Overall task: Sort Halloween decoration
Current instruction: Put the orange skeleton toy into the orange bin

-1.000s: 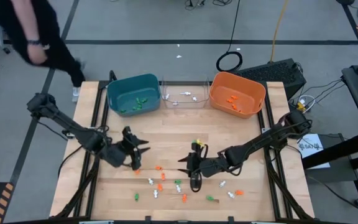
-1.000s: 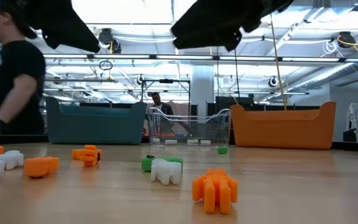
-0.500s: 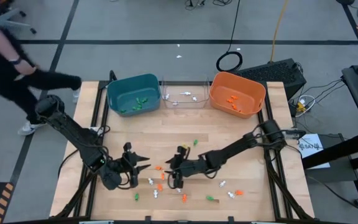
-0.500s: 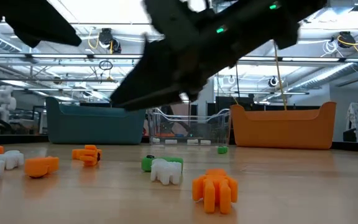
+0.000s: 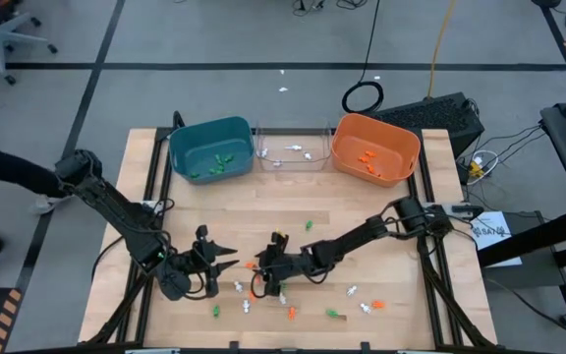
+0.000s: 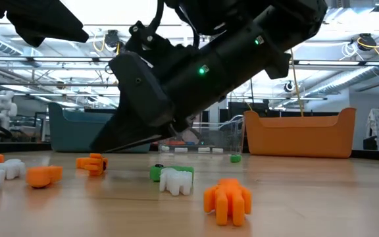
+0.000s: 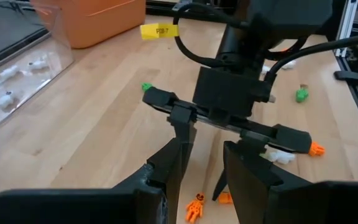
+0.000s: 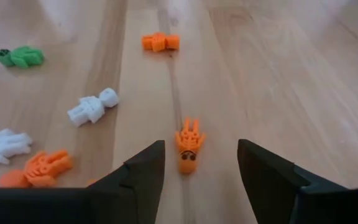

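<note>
Right gripper (image 5: 260, 278) low over the scattered trinkets (image 5: 293, 300), fingers spread.

An orange trinket (image 8: 189, 146) lies on the table (image 5: 362, 211) between and just ahead of its tips, untouched. The left gripper (image 5: 222, 260) hangs just left of it, fingers parted a little, holding nothing. Other trinkets lie loose near the front edge; some sit in the teal bin (image 5: 177, 147), clear bin (image 5: 263, 138) and orange bin (image 5: 406, 143) at the far side.

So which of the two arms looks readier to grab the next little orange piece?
The right one, probably. Its right gripper is open and low over the table, with an orange trinket lined up between its fingers. The left gripper sits off to the side, holding nothing visible.
</note>
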Available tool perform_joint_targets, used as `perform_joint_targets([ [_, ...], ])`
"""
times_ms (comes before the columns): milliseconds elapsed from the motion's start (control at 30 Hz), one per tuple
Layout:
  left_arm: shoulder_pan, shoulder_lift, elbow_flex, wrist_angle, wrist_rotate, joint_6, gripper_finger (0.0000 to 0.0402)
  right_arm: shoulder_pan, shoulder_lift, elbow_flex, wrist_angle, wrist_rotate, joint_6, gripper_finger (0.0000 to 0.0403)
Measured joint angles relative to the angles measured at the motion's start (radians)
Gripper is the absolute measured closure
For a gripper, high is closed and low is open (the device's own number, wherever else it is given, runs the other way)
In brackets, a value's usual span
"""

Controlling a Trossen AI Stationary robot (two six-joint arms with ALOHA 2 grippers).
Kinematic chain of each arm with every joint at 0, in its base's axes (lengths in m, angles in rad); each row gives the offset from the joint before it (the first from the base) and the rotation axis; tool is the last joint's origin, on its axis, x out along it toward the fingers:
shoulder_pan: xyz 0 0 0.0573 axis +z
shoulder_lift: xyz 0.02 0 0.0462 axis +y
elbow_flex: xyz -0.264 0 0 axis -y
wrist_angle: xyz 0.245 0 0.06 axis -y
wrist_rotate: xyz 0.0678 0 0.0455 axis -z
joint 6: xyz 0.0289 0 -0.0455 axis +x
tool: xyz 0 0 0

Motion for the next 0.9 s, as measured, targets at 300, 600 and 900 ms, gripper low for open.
perform_joint_targets([
  [300,0.0,0.0,0.0,0.003,0.0,-0.001,0.0284,0.001,0.047,0.001,0.095,-0.001,0.007,0.0218],
  [600,0.0,0.004,0.0,0.01,0.0,0.0,0.0284,0.001,0.062,0.001,0.089,0.002,0.018,0.0228],
  [900,0.0,0.004,0.0,0.018,0.0,-0.002,0.0284,0.001,0.062,0.001,0.049,0.007,0.012,0.034],
])
